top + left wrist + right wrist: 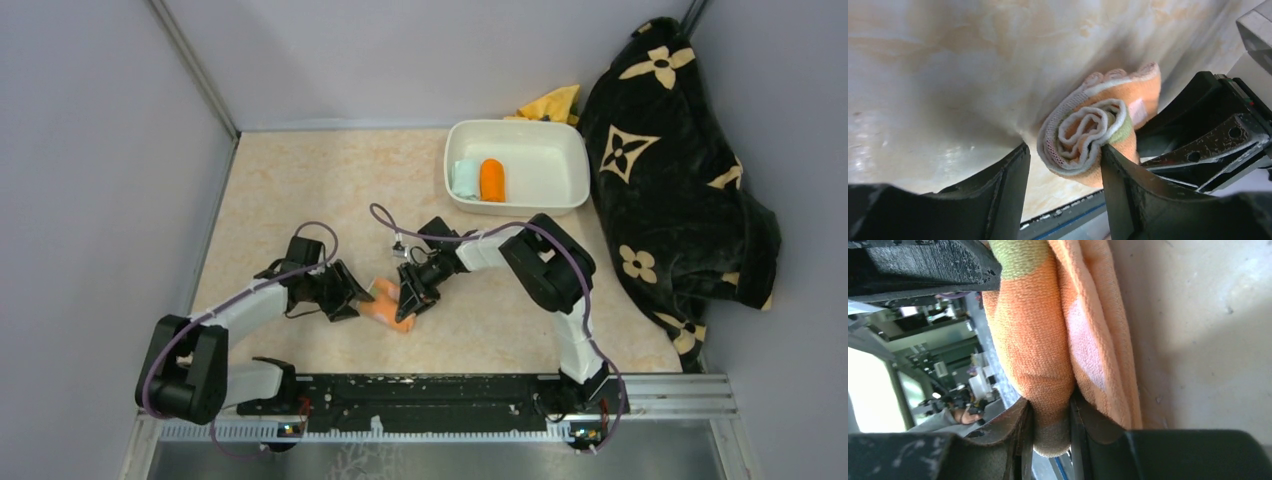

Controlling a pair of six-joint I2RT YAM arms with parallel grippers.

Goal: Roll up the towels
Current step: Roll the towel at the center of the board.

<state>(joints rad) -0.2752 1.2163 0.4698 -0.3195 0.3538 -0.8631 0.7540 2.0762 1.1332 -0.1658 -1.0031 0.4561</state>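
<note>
Arms bend inward, meeting low over the table (300, 180) near its front. The left hand (358, 293) gapes around the striped towel (384, 301), rolled; the right hand (408, 299) pinches its fold tight. The white tub (520, 130) holds the mint towel (464, 178) and orange towel (491, 180), both rolled.

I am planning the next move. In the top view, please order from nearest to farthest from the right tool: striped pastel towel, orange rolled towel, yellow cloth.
1. Striped pastel towel: held in the right tool.
2. Orange rolled towel: in the white tub.
3. Yellow cloth: behind the tub, at the wall.
</note>
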